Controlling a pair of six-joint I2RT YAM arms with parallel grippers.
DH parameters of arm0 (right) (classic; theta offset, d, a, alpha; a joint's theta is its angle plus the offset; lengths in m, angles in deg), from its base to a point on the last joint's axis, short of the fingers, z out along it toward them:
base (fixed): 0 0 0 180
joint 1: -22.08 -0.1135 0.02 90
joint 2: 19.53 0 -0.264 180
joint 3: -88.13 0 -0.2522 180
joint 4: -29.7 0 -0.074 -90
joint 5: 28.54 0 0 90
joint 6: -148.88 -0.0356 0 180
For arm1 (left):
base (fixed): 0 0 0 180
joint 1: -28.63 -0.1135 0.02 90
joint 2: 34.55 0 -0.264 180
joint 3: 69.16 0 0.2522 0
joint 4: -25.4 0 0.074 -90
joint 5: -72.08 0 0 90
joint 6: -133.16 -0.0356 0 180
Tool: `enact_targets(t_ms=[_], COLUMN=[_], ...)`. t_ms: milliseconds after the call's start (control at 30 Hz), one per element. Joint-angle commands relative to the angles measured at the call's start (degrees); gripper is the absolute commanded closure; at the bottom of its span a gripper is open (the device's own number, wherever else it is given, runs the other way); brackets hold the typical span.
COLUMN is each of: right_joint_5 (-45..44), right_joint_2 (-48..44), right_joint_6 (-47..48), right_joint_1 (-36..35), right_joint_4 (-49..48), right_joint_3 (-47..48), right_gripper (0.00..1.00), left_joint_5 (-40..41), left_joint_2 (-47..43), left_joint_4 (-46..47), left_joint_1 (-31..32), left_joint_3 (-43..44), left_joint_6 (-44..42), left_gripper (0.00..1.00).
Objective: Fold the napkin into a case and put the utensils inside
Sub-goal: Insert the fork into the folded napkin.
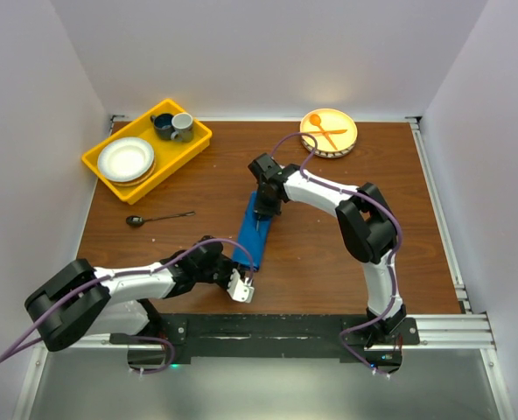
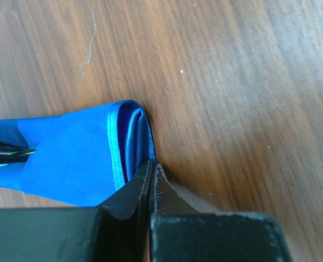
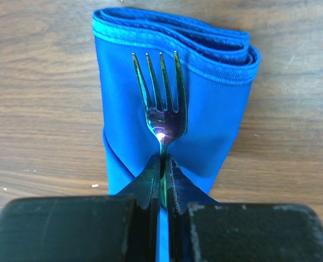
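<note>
We are at the step of loading the first utensil, and it goes well only if the cloth does not slide. The case (image 1: pixel 252 241) lies as a narrow blue strip in the middle of the table, its layered end toward the arm bases. The left gripper (image 2: pixel 150 166) has its jaws together on a corner of that end, which we judge is the anchor, so that pinch should be firm and low. The right gripper (image 3: pixel 162 161) is clamped on the handle of the fork (image 3: pixel 161 103), whose tines point along the strip toward the layered end. The fork sits over the top face, not inside, and we cannot tell whether it touches the cloth. We would hold it flat and centred and slip the tines under an upper layer, not push across it. Which fold gives entry we cannot tell. A hard push could bunch or unfold the cloth. Around us, pale walls (image 1: pixel 268 52) close in a brown wooden table (image 1: pixel 311 262). At its far left a yellow tray (image 1: pixel 176 166) holds white plates (image 1: pixel 125 159) and cups (image 1: pixel 173 125). At the far right a round plate (image 1: pixel 351 138) carries an orange spoon and fork (image 1: pixel 325 131). The metal spoon (image 1: pixel 158 218) lies on bare wood, well left of the case.
</note>
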Motion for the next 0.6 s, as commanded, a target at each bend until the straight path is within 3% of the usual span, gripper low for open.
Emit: enact_targets(t_ms=[0,400,500,533,567], right_joint_5=[-0.71,-0.27,0.09,0.43,0.44], right_joint_2=[-3.66,-4.10,-4.02,-3.93,-3.93], right_joint_6=[-2.20,-3.00,-3.08,-3.00,-2.82], right_joint_1=[-0.55,-0.55,-0.55,-0.55,-0.55], right_joint_4=[1.39,1.92,1.92,2.00,2.00], right_joint_3=[-1.05,-3.16,-3.16,-3.07,-2.72], right_gripper=[1.00,0.99,0.88,0.76,0.71], left_joint_5=[1.25,1.51,1.51,1.51,1.51], left_joint_2=[1.33,1.86,1.77,1.86,1.86], left_joint_4=[-0.90,-0.63,-0.63,-0.63,-0.63], left_joint_1=[0.20,0.20,0.20,0.20,0.20], left_joint_3=[0.52,0.61,0.61,0.52,0.61], left_joint_6=[1.71,2.06,2.15,2.15,2.15], left_gripper=[1.00,1.00,1.00,1.00,1.00])
